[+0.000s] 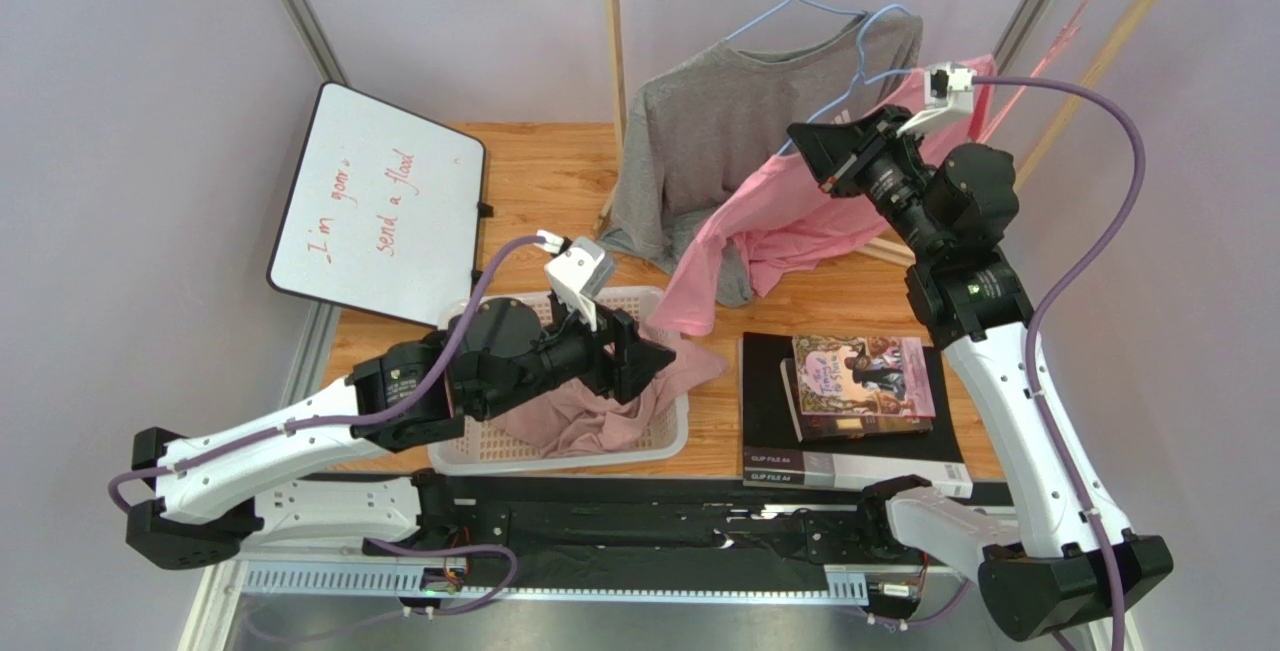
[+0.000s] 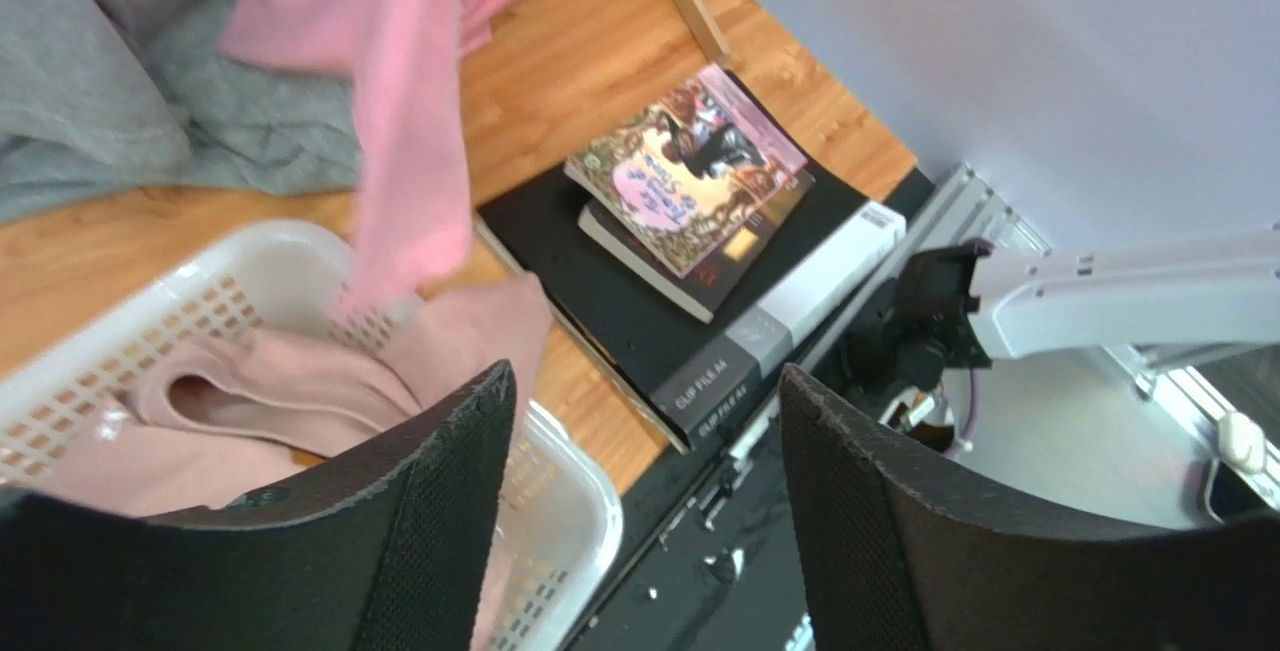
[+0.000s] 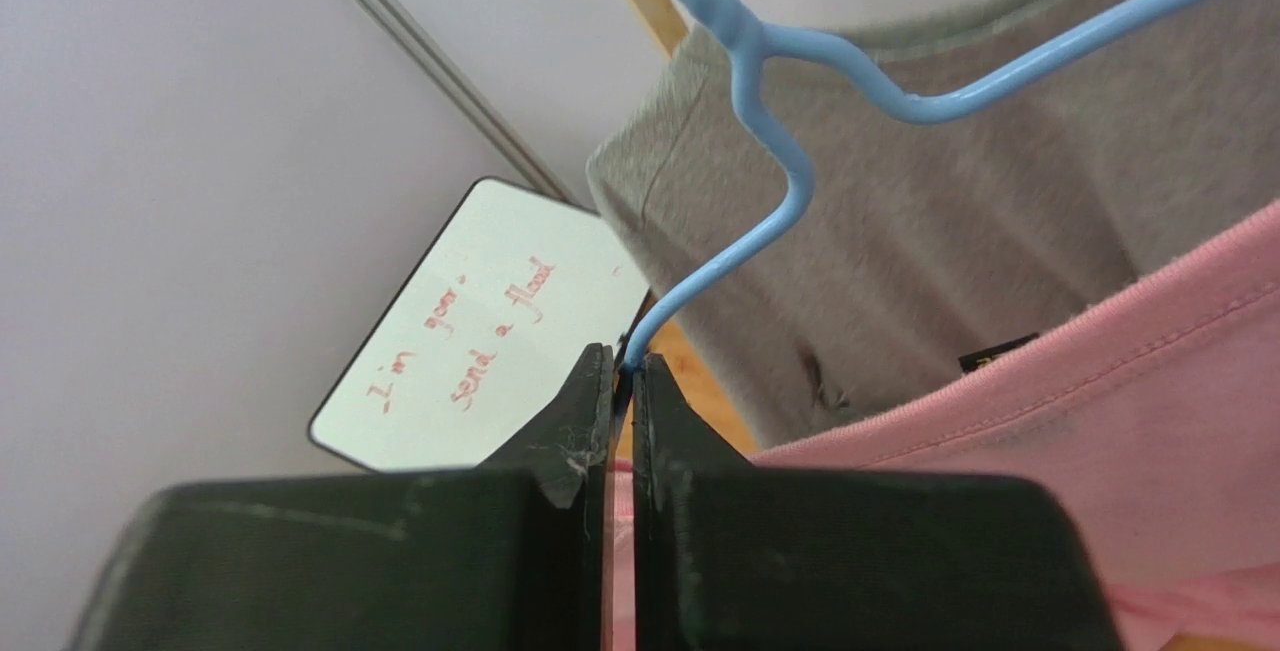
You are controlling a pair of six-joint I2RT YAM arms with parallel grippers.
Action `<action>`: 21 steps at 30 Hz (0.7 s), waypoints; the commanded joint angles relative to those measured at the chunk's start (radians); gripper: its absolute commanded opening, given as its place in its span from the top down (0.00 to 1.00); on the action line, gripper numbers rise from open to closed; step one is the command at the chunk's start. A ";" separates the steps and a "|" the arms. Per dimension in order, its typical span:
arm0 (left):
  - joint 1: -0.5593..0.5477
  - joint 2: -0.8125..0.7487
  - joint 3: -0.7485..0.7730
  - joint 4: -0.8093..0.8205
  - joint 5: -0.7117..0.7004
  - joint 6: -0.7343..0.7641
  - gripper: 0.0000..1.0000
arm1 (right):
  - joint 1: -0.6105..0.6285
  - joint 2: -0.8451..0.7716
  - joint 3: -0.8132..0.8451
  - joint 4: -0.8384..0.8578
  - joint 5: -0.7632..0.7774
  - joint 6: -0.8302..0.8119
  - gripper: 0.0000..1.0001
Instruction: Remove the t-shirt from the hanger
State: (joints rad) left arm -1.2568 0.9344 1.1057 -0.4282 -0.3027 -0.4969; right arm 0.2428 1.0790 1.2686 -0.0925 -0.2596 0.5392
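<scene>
A pink t-shirt [image 1: 766, 224] hangs from a blue wire hanger [image 1: 869, 69] at the back right, its lower end drooping toward the basket. My right gripper [image 1: 807, 144] is shut on the hanger's wire [image 3: 781, 216], with pink cloth [image 3: 1052, 411] also between the jaws [image 3: 622, 366]. My left gripper [image 1: 654, 359] is open and empty over the basket's right end, below and left of the shirt. In the left wrist view the pink shirt [image 2: 398, 111] hangs beyond the open gripper [image 2: 646, 381].
A grey shirt [image 1: 706, 126] hangs on another hanger from the wooden rack [image 1: 613, 21]. A white basket [image 1: 466, 459] holds dusty-pink cloth [image 1: 601, 411]. Books [image 1: 864, 381] lie on a black clip file [image 1: 842, 456] at right. A whiteboard [image 1: 376, 209] lies at left.
</scene>
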 commanded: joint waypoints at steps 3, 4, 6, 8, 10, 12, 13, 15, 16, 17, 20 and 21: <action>0.088 0.073 0.117 0.092 0.083 0.138 0.27 | 0.000 -0.073 -0.026 -0.121 -0.085 0.214 1.00; 0.117 0.101 0.126 0.097 0.097 0.136 0.26 | 0.001 -0.089 -0.035 -0.125 -0.092 0.226 1.00; 0.138 0.127 0.146 0.095 0.134 0.132 0.26 | 0.000 -0.099 -0.034 -0.138 -0.112 0.254 1.00; 0.155 0.153 0.141 0.115 0.151 0.130 0.26 | 0.000 -0.102 -0.031 -0.145 -0.133 0.275 1.00; 0.168 0.176 0.134 0.143 0.172 0.129 0.26 | 0.000 -0.108 -0.035 -0.145 -0.161 0.304 1.00; 0.174 0.204 0.135 0.152 0.177 0.124 0.26 | 0.001 -0.132 -0.054 -0.151 -0.167 0.314 1.00; 0.177 0.214 0.137 0.152 0.177 0.124 0.26 | 0.000 -0.146 -0.060 -0.156 -0.164 0.317 1.00; 0.181 0.234 0.138 0.160 0.191 0.120 0.26 | 0.000 -0.180 -0.078 -0.158 -0.155 0.317 1.00; 0.183 0.241 0.138 0.164 0.198 0.120 0.26 | 0.001 -0.186 -0.078 -0.170 -0.150 0.312 1.00; 0.183 0.245 0.137 0.170 0.209 0.118 0.27 | 0.000 -0.189 -0.065 -0.176 -0.148 0.308 1.00; 0.183 0.265 0.120 0.181 0.212 0.109 0.28 | 0.000 -0.189 -0.046 -0.191 -0.158 0.315 1.00; 0.183 0.271 0.112 0.187 0.214 0.098 0.29 | 0.000 -0.189 -0.043 -0.190 -0.162 0.320 1.00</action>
State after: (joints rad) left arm -1.0775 1.1938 1.2217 -0.3016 -0.1196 -0.3943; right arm 0.2428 0.9077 1.1854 -0.3035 -0.3908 0.8333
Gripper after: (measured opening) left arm 0.727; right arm 0.006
